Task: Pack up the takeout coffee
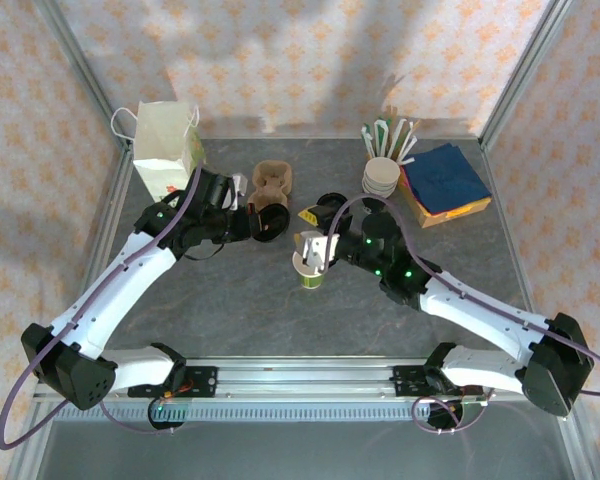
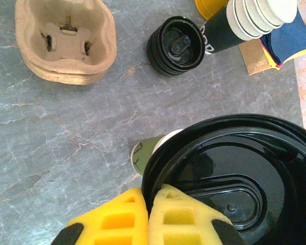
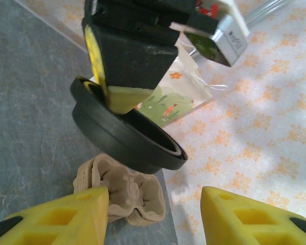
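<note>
- Top view: the paper cup (image 1: pixel 310 274), cream-rimmed, stands mid-way across the grey marbled table (image 1: pixel 230 310), just below the right gripper (image 1: pixel 311 250).
- Left wrist: the left gripper (image 2: pixel 149 204), with ribbed yellow pads, pinches the rim of a glossy round black lid (image 2: pixel 234 178) above the cup.
- Right wrist: the right gripper's blocky yellow fingers (image 3: pixel 66 214) stand apart, gripping nothing; a moulded pulp carrier (image 3: pixel 127 196) lies beyond.

**Veined grey table inside flower-papered walls**

A grey, veined table top (image 1: pixel 270 310) is spread beneath both pairs of jaws. Beyond the jaws it is closed off by a back wall (image 1: pixel 310 60) papered in pale peach with orange flowers. Side walls (image 1: pixel 20 150) of the same paper are set to the left and right. Metal corner posts (image 1: pixel 76 62) are seen at the wall joins. Soft shadows are cast across the back wall.
</note>
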`<state>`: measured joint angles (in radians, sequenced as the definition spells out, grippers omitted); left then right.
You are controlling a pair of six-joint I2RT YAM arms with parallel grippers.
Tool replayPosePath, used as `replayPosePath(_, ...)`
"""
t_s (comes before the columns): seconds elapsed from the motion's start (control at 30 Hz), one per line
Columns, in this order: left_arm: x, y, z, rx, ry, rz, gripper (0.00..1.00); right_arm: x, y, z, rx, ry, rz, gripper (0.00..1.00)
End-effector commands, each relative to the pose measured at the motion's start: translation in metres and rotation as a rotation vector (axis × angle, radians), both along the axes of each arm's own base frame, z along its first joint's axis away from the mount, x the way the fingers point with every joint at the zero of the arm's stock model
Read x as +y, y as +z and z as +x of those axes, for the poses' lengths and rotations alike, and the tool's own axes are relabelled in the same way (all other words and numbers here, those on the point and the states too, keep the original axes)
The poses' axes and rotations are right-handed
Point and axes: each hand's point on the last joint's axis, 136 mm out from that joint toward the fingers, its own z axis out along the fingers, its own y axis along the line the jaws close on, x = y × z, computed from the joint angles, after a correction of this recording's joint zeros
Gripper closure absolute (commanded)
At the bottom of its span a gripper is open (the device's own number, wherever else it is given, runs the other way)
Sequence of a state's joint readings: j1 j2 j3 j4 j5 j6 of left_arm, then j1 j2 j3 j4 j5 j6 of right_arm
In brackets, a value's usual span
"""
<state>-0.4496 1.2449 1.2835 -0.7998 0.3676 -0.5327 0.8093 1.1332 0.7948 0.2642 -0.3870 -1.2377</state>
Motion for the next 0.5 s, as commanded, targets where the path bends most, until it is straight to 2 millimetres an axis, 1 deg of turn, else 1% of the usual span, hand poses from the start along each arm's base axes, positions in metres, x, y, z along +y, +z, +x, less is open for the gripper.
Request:
replayPosePath(0.0, 0.000, -0.001, -0.005, 0.024, -0.011, 0.005, 1.00, 0.005, 0.004, -0.005, -0.023, 0.037, -0.045, 0.50)
replayPosePath(0.1, 0.007, -0.002, -0.002, 0.018, 0.007, 0.046, 1.00, 0.005, 0.003, -0.007, -0.021, 0.050, -0.067, 0.50)
replayPosePath(0.27, 0.011, -0.002, -0.002, 0.008, -0.007, 0.119, 1.00, 0.009, 0.001, -0.010, -0.014, 0.076, -0.106, 0.50)
replayPosePath(0.37, 0.015, -0.005, -0.004, 0.016, -0.024, 0.209, 1.00, 0.011, 0.002, -0.012, -0.005, 0.099, -0.123, 0.50)
replayPosePath(0.47, 0.013, -0.011, -0.011, 0.040, -0.068, 0.266, 1.00, 0.015, 0.002, -0.016, 0.004, 0.124, -0.135, 0.50)
